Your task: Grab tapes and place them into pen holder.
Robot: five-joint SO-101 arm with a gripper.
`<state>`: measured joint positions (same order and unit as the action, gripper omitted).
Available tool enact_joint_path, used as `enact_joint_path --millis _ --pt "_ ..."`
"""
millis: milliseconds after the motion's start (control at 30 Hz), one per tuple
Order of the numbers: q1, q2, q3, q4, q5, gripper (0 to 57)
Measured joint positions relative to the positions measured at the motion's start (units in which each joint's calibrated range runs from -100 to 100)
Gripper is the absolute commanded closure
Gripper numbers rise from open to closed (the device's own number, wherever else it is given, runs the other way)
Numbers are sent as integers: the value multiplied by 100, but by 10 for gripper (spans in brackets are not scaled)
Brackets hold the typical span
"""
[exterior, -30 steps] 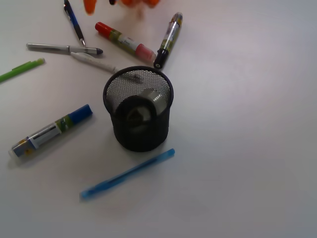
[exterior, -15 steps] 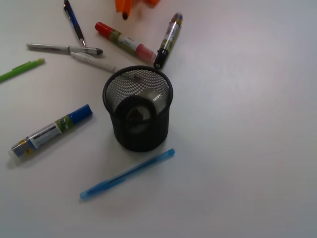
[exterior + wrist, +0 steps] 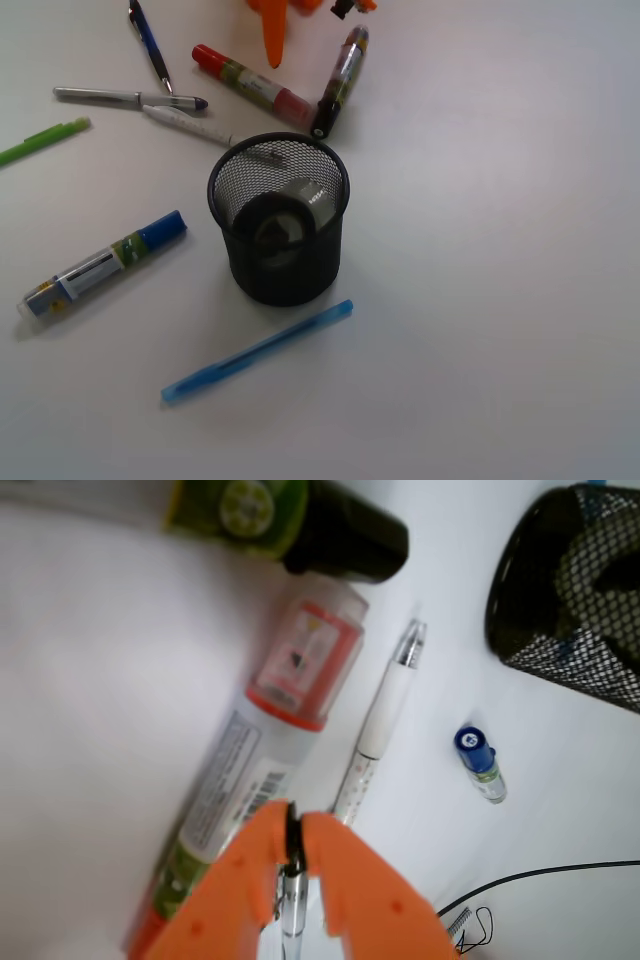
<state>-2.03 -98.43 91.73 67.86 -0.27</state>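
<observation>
We see the orange pincer at the bottom centre of the wrist view w/ its two tips pressed together, nothing gripped between them. In the front view only an orange tip shows, top centre of the frame.

Just past the tips in the wrist view lies the red marker, clear-capped end toward upper right, and beside it to the right the white pen. The black-capped marker crosses the top of that frame. A blue-capped marker lies farther right, seen end-on.

The pen holder stands upright at centre of the front view, on the white surface, well apart from the pincer. Inside it we make out the tapes: a dark roll leaning in the cup and a greyish one against it; exact count we can't tell through the mesh.

Around the cup in front view: light blue pen below, green pen at left edge.
</observation>
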Motion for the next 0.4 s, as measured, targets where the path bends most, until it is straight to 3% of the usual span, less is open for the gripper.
enact_joint_path --millis 400 --pt "126 0 0 52 -15 572"
